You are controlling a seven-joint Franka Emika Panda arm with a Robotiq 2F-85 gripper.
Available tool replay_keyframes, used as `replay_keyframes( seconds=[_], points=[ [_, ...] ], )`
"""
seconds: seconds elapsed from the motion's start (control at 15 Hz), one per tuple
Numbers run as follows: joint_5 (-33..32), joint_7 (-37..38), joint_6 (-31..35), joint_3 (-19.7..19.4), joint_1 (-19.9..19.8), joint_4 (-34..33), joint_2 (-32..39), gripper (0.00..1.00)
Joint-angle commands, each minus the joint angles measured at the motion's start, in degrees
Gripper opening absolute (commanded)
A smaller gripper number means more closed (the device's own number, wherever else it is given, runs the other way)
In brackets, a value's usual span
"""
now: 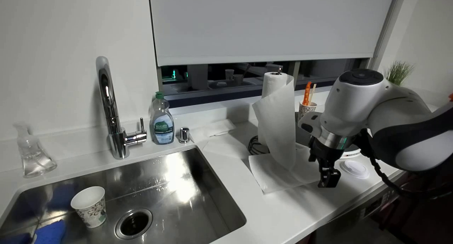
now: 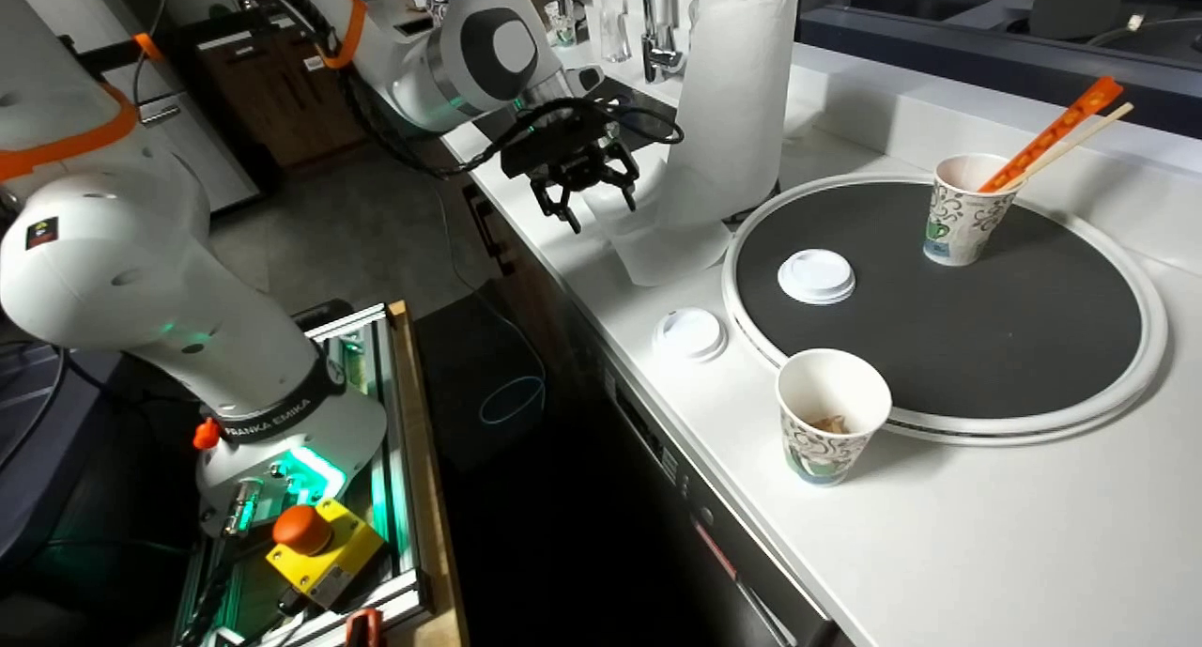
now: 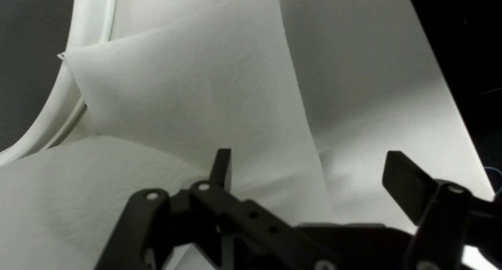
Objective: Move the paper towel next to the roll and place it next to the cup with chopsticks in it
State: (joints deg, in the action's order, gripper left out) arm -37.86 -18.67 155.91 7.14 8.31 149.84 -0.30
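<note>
My empty hand (image 3: 308, 164) hangs spread wide over the paper towel (image 3: 204, 89), a thin white sheet lying on the desk (image 3: 372, 78) just below it; likely light, limp and easily torn, it seems best pinched gently along its long edge directly beneath me.

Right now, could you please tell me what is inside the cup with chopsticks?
An orange strip and pale chopsticks poke out of the cup. Its wall hides their lower ends and the bottom, so I cannot tell whether anything else lies there.
</note>
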Motion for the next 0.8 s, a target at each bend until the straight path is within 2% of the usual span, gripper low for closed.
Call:
replay_keyframes(
  seconds=[0.0,0.2,0.27,0.33,0.47,0.53,0.73],
  points=[
    [-3.09,3.38,-3.55,0.20,0.33,-4.96,5.50,0.77],
    [-2.55,2.92,-4.39,0.34,0.66,-7.41,8.61,0.63],
    [-2.38,2.82,-4.44,0.32,0.80,-8.00,9.48,0.50],
    [-2.28,2.78,-4.56,0.31,0.99,-8.55,10.22,0.54],
    [-2.12,2.85,-4.65,0.30,1.32,-9.43,11.46,0.43],
    [-2.07,2.97,-4.72,0.28,1.50,-9.69,11.83,0.30],
    [-2.30,4.09,-4.92,0.14,2.06,-9.84,11.41,0.06]
  ],
)
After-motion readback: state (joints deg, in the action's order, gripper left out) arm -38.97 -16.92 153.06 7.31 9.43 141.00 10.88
